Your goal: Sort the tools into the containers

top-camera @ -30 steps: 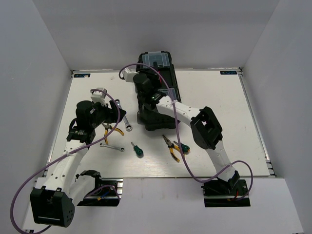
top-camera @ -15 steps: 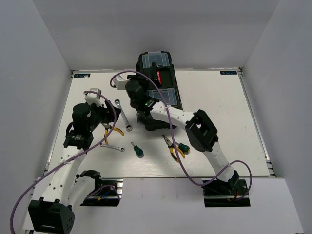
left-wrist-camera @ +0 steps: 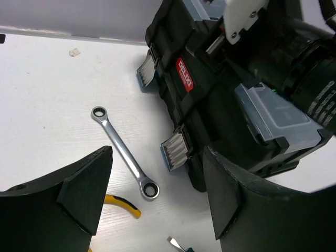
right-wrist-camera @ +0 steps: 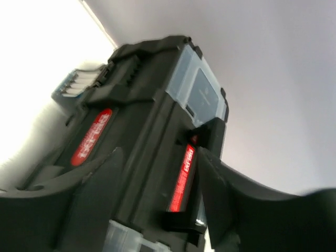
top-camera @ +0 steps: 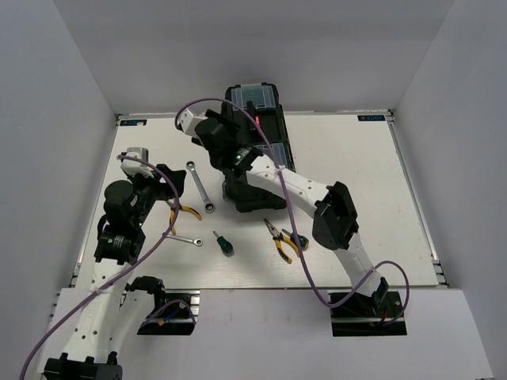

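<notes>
ok so where i'm at: all the tools are out on the table (top-camera: pixel 356 198), none sorted. the longer wrench (left-wrist-camera: pixel 125 153) lies flat just left of the toolbox (left-wrist-camera: pixel 210 105). the short wrench (top-camera: pixel 184 238) and one pair of yellow pliers (top-camera: pixel 188 212) sit nearer my left arm. the second pliers (top-camera: pixel 279 237), a green screwdriver (top-camera: pixel 223 243) and its twin screwdriver (top-camera: pixel 297 239) are in front of the box.

left gripper (left-wrist-camera: pixel 157 157) hangs near the longer wrench, jaws spread wide with nothing in them. the wrench shows right between the fingers, but it's high up and pointing nearly level, not lined up for a pick.

right gripper (right-wrist-camera: pixel 160 157) is up over the box, jaws apart, with the red label (right-wrist-camera: pixel 181 178) showing in the gap. it isn't clamped on anything i can see.

my guess is the lid has to open first: the side latches (left-wrist-camera: pixel 176 152) look flipped out, but the clear organizers (top-camera: pixel 252 96) look shut.
</notes>
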Available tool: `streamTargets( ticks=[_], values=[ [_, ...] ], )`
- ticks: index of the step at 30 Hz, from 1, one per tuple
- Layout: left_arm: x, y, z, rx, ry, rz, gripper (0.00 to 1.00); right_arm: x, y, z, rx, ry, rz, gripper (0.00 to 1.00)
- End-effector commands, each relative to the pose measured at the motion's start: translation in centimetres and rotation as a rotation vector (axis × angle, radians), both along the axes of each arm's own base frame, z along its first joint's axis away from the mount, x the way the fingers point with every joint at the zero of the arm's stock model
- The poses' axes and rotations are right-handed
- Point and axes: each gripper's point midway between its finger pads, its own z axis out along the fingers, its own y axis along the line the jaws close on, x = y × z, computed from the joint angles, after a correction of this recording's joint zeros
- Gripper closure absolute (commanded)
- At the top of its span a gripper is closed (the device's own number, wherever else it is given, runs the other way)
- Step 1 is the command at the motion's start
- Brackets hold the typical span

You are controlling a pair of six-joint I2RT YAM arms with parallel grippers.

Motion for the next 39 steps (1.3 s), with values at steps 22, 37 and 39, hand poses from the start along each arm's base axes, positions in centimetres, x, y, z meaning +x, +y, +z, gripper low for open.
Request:
streamTargets(
  ticks=[22, 37, 39],
  values=[
    [0.2, 0.3, 0.2, -0.007, -0.016, 0.02, 0.21, 3.4, -8.2, -0.2, 0.455, 0.315, -0.213, 0.32],
    [1.6, -2.0, -2.0, -0.091, 0.065, -0.076, 0.35, 3.8, -9.7, 1.7, 0.556, 0.362, -0.195, 1.0],
    [2.1, -2.7, -2.2, -0.13, 0.084, -0.104, 0.35, 3.5, -10.1, 3.3, 0.596, 0.365, -0.176, 1.0]
  ],
)
